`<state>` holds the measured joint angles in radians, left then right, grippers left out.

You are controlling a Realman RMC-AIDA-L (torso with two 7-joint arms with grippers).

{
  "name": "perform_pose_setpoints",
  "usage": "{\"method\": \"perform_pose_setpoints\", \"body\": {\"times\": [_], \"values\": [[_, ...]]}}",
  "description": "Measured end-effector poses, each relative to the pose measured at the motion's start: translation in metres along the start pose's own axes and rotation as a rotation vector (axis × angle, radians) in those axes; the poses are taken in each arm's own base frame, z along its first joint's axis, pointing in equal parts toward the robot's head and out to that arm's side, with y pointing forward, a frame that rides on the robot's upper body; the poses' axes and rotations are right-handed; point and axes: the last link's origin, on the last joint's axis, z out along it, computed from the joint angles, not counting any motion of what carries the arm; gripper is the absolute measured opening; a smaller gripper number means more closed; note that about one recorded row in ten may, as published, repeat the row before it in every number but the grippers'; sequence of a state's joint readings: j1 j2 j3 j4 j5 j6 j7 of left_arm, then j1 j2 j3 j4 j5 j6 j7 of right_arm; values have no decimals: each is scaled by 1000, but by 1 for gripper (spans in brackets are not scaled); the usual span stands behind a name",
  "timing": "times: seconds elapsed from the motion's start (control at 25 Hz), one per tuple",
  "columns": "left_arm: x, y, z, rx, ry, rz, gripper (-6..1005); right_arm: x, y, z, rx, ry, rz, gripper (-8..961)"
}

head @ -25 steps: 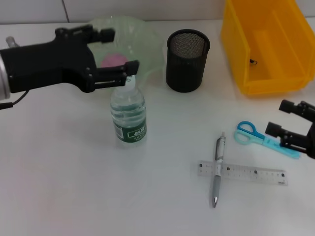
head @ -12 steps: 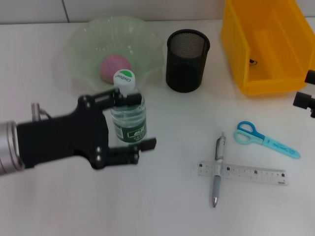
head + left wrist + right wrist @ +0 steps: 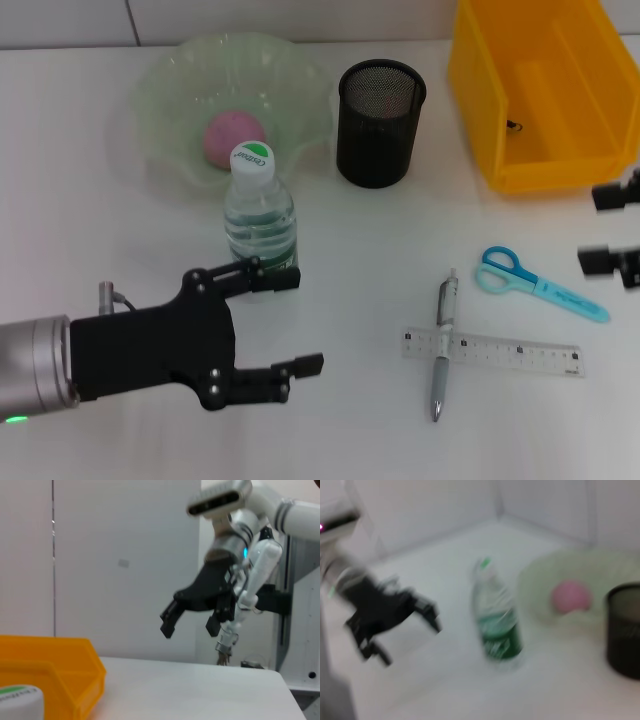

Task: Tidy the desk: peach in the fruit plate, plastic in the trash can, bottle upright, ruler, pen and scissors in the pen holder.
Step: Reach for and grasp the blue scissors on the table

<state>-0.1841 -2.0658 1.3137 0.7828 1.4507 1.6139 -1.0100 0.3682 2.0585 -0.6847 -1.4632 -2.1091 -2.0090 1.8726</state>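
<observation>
White and plain, the surface (image 3: 100,200) carries everything. Low on its near left side, the left pincer (image 3: 285,325) hovers with its two fingers spread wide and nothing between them, just in front of the one bottle (image 3: 260,222), which stands upright with its cap on. At the far right edge the right pincer (image 3: 612,228) hangs above the surface, fingers parted and empty, near the one pair of scissors (image 3: 538,283).

Behind the bottle sits one fruit plate (image 3: 180,90), with a single peach (image 3: 234,138) lying in it. Beside the plate stands one pen holder (image 3: 380,122), and further right one trash can (image 3: 540,90). No plastic can be made out. Nearer the front, one pen (image 3: 442,345) lies across one ruler (image 3: 495,352), touching it; the scissors lie flat just beyond them. Nothing stands between the scissors and the right pincer.
</observation>
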Motion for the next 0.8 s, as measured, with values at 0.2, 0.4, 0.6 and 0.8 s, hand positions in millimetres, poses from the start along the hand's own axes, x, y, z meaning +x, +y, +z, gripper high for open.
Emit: {"method": "perform_pose_setpoints", "body": {"times": [0.2, 0.4, 0.6, 0.8], "values": [[-5, 3, -1, -11, -21, -10, 814, -32, 8, 18, -54, 235, -122, 826], [-6, 4, -4, -1, -20, -17, 814, -43, -2, 45, 17, 414, -92, 826], [-7, 4, -4, 2, -20, -23, 814, -32, -23, 62, 167, 575, 45, 826], [-7, 3, -3, 2, -21, -26, 813, -19, -36, 74, 256, 661, 82, 826]]}}
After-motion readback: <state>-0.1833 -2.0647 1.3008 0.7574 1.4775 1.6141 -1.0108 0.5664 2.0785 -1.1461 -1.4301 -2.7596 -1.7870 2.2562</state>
